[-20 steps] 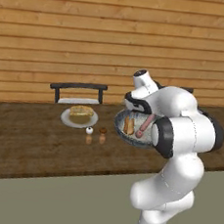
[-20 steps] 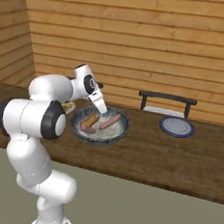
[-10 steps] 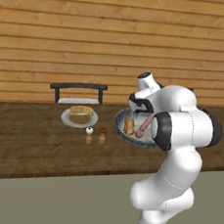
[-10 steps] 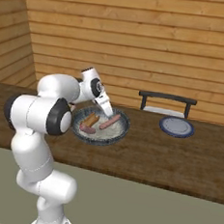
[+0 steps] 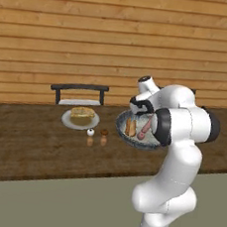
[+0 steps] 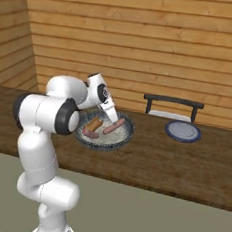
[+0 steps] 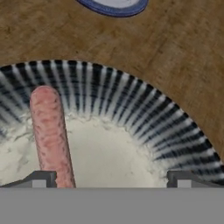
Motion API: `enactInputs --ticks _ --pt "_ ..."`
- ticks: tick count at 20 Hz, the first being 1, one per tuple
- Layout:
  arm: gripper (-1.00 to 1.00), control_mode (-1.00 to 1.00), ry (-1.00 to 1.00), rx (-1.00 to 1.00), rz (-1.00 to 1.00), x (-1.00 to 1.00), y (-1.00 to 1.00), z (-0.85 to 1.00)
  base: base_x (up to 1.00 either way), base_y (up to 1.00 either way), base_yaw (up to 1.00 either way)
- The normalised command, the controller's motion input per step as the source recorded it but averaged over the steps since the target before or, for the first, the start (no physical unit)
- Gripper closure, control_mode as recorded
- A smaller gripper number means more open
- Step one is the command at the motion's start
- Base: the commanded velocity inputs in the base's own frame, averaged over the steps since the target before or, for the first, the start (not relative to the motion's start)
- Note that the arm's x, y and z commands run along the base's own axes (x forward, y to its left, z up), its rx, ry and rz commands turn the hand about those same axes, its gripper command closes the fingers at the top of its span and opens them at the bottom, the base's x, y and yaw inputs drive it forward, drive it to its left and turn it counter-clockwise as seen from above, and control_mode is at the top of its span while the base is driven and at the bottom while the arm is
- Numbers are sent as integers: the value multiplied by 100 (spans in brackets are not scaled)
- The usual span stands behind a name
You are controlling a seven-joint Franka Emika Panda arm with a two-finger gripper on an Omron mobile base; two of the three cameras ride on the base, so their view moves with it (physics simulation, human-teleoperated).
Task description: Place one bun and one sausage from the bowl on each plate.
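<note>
1. Your counter (image 5: 26, 150) is the long dark wooden top running left to right along the plank wall; everything for the job sits on it so the arm can reach from the near side.
2. Your bowl (image 6: 124, 137) sits in the middle of the counter, just in front of the arm; it still holds a bun (image 6: 93, 123) and two sausages, one pale pink sausage (image 7: 50, 133) lying along the slope of its ribbed wall, which looks easy to straddle because it lies clear of the rest.
3. The pale plate (image 5: 67, 120) sits left of the bowl, near but apart from it, and already carries a bun-like item (image 5: 82, 113); I cannot tell whether a sausage lies with it; judging from that, this plate is at least partly served.
4. The blue plate (image 6: 183, 131) sits right of the bowl, well apart and bare, so it likely gets the next pieces; its rim edges the far side of the hand view.
5. Your gripper (image 7: 111, 178) hangs inside the bowl with its jaws spread wide and the pink sausage between them, not yet gripped; one fingertip stands just beside the pink sausage, so I judge you need to shift sideways to centre it before closing.
6. Two small shakers (image 5: 97, 133) stand near of the pale plate; keep your carry path clear of them.
</note>
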Motion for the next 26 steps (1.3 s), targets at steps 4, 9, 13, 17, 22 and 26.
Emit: enactInputs --ticks 4,9,13,17,22,26 --pt "-100 -100 0 0 -1 21 0 0 0 0 0" --pt "-100 -100 -6 4 0 0 0 0 0 0 0" --pt "-100 -100 -13 8 2 0 0 -5 0 0 0" --pt "-100 -100 -15 4 7 0 -3 -11 0 0 0" --pt "-100 -100 -5 0 14 0 -1 -5 0 0 0" --pt "-100 -100 0 0 16 6 0 -1 0 0 0"
